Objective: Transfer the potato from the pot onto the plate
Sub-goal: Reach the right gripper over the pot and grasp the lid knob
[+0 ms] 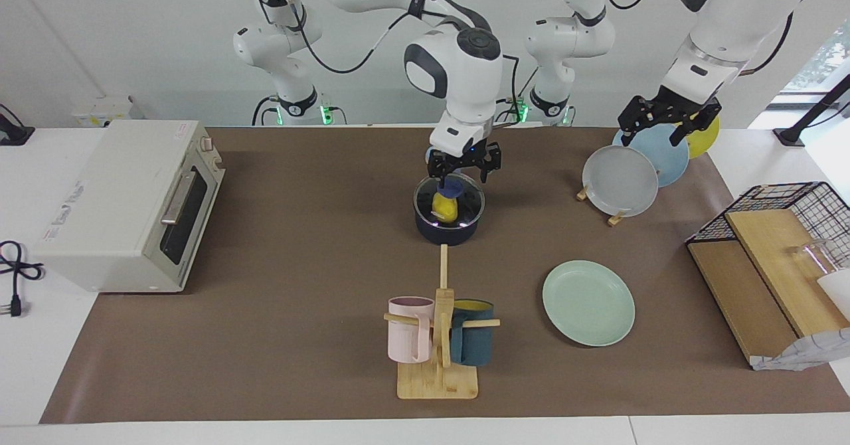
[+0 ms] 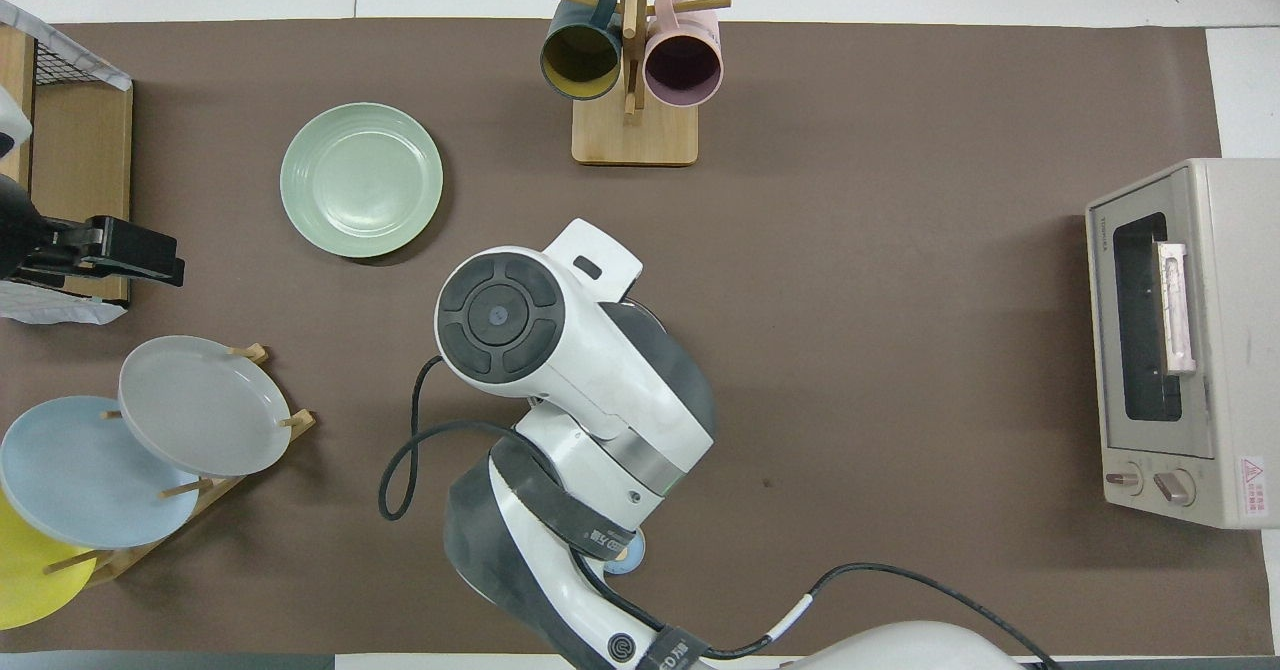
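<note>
The dark navy pot (image 1: 446,232) stands at the middle of the table. The yellow potato (image 1: 443,208) lies inside it. My right gripper (image 1: 461,178) hangs straight over the pot with its fingers open, their tips well above the rim. In the overhead view the right arm hides both pot and potato. The mint-green plate (image 1: 588,303) lies flat and empty, farther from the robots than the pot and toward the left arm's end; it also shows in the overhead view (image 2: 361,179). My left gripper (image 1: 654,136) waits, open, near the plate rack.
A wooden rack holds a grey plate (image 1: 619,180), a light blue plate (image 1: 664,156) and a yellow plate (image 1: 705,136). A mug tree (image 1: 439,339) with a pink mug and a teal mug stands farther out than the pot. A toaster oven (image 1: 126,206) and a wire basket (image 1: 783,232) stand at the table's ends.
</note>
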Robot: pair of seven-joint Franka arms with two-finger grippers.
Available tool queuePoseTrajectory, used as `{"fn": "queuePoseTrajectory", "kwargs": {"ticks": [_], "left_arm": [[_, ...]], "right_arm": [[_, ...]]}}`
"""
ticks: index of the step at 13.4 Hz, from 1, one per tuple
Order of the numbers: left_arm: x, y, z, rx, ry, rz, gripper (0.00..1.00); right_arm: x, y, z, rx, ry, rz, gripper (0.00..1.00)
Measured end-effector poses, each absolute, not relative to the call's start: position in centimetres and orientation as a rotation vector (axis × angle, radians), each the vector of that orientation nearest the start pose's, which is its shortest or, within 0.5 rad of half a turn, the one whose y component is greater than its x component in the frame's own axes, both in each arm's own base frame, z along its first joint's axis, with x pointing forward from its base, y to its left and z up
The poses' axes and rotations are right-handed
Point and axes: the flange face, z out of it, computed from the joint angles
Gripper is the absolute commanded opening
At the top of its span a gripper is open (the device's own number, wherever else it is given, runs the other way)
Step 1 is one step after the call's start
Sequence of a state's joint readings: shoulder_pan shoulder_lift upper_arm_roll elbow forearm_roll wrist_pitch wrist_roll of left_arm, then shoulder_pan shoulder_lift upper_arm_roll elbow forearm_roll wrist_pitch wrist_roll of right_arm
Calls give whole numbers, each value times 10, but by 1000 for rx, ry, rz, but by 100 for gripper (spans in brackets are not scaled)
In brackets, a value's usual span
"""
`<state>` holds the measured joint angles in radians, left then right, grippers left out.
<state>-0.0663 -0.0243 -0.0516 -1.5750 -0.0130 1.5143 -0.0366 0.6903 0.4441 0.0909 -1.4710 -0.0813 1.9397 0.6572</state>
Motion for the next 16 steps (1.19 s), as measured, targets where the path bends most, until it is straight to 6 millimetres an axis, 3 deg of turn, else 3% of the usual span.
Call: {"fn": "queuePoseTrajectory", "kwargs": {"ticks": [2,10,14,16], "left_arm": [[537,-65,631,-3147,129,59,100],[537,-65,631,-3147,129,59,100],[537,-65,631,-3147,129,59,100],[537,-65,631,-3147,129,59,100]], "right_arm": [[502,474,406,-3167,-244,-77,100],[502,463,413,-3188,-241,-96,100],[496,461,401,-3204,-251,-64,99],[493,459,395,-3213,-254,-47,61]]}}
